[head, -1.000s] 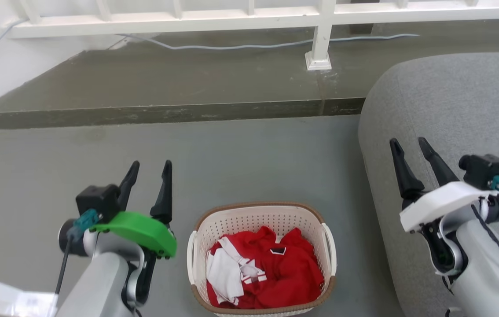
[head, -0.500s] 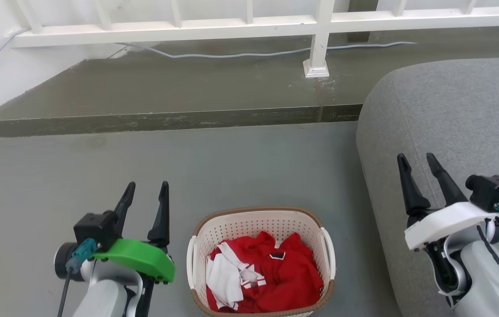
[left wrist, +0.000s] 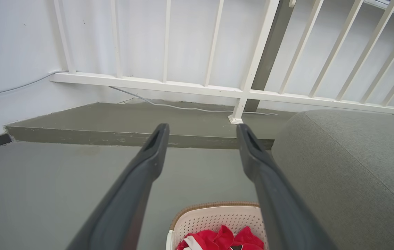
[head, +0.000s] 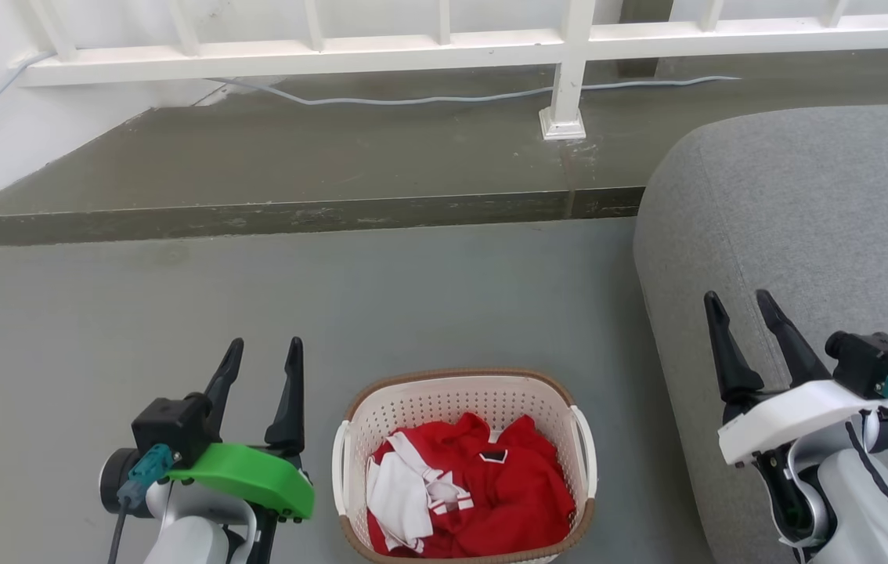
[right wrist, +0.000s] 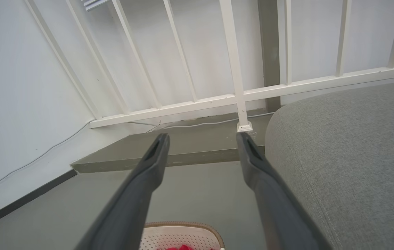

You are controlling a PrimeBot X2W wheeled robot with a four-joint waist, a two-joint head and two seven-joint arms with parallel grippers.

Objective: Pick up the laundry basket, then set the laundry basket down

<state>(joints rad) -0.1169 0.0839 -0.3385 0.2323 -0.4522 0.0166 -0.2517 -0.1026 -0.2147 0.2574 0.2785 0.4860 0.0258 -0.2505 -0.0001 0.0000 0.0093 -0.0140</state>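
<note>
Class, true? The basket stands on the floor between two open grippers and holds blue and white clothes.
No: the head view shows red and white clothes, not blue. The basket does stand on the floor between the open left gripper and right gripper.

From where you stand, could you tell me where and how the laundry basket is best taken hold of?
Probably grip the laundry basket by its side handles: left gripper from its left, right gripper from its right. It stands upright, too wide for one pair of jaws, a handle facing each arm.

Grey floor [head: 413, 298] under the laundry basket [head: 452, 399] (clothes [head: 514, 486] inside) and, apparently, a grey sofa [head: 804, 219].
</note>
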